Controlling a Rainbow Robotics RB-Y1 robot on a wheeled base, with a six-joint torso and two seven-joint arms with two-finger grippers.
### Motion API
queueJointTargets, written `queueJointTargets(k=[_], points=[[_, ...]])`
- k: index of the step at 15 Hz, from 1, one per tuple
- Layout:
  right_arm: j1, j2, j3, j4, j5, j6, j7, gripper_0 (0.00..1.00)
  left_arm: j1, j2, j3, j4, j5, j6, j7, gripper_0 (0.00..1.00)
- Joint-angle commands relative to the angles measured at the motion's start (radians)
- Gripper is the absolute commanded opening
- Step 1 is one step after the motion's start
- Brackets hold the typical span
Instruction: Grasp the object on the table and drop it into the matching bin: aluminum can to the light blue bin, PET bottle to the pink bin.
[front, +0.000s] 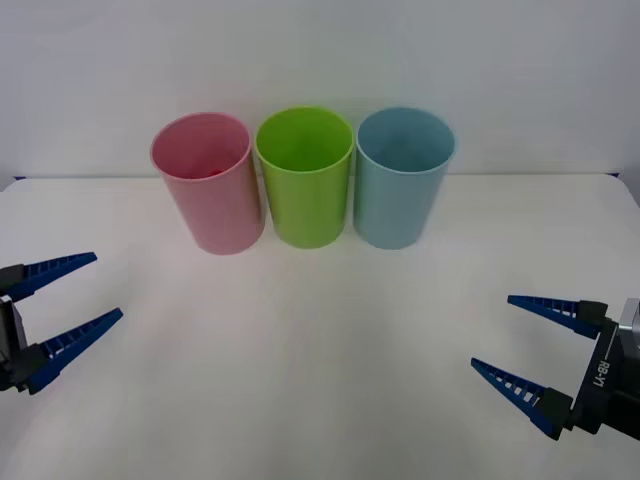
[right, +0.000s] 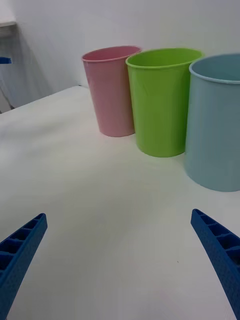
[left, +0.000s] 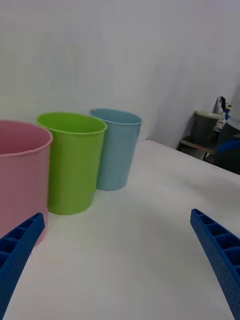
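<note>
While both claws are hanging wide and empty, nothing is lying loose on the surface (front: 320, 360).
A faint red patch inside the pink bin (front: 205, 180) at 11 o'clock is hinting that the bottle is already dropped; left claw (front: 82, 290) and right claw (front: 500, 335) are idling.

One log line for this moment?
left end effector open, table's left | right end effector open, table's right | pink bin, light blue bin upright

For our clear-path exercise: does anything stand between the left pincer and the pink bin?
Nothing visible does. Bare table lies between the open left pincer and the pink bin. The lime green bin stands on the pink bin's other side.
</note>
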Motion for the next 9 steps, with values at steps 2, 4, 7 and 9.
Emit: queueJointTargets(k=[2,4,7,9], points=[[0.000,0.000,0.000,0.000,0.000,0.000,0.000,1.00,0.052,-0.004,0.008,-0.034,-0.004,-0.002,-0.022,1.00],[0.000,0.000,0.000,0.000,0.000,0.000,0.000,1.00,0.058,-0.004,0.008,-0.033,-0.018,-0.003,-0.033,1.00],[0.000,0.000,0.000,0.000,0.000,0.000,0.000,1.00,0.060,-0.007,0.006,-0.033,-0.016,-0.003,-0.039,1.00],[0.000,0.000,0.000,0.000,0.000,0.000,0.000,1.00,0.060,-0.010,0.008,-0.033,-0.016,-0.005,-0.040,1.00]])
